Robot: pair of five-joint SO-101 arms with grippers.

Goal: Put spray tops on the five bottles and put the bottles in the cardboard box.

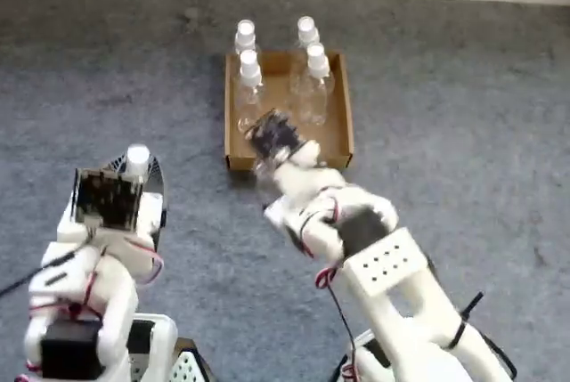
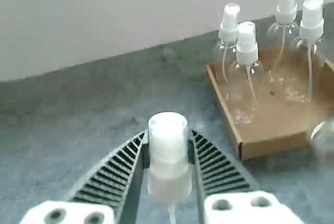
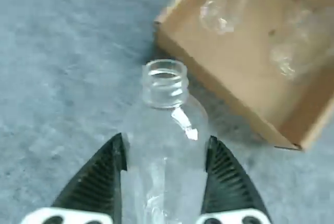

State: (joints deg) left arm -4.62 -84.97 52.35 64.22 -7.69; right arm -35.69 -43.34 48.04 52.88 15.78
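- The left gripper (image 2: 168,136) pinches the spray top (image 2: 167,156) by its collar, with the tube below. If the tube meets the neck rim off-centre, it could bend or skew the top in the fingers.
- The right gripper (image 3: 166,140) is clamped round the bottle (image 3: 166,104), whose neck is bare. The clear wall looks slick, so pressing or twisting the top on may make it slip or turn.
- The bottle sits just beside the near wall of the box (image 3: 209,85), towards its left corner. A careless swing could knock the wall and topple the four capped bottles (image 1: 312,79) in the box.
- The grippers are well apart, with bare carpet (image 1: 463,88) between them, so the capping can be done away from the box.
- The near half of the box floor looks free for the fifth bottle.
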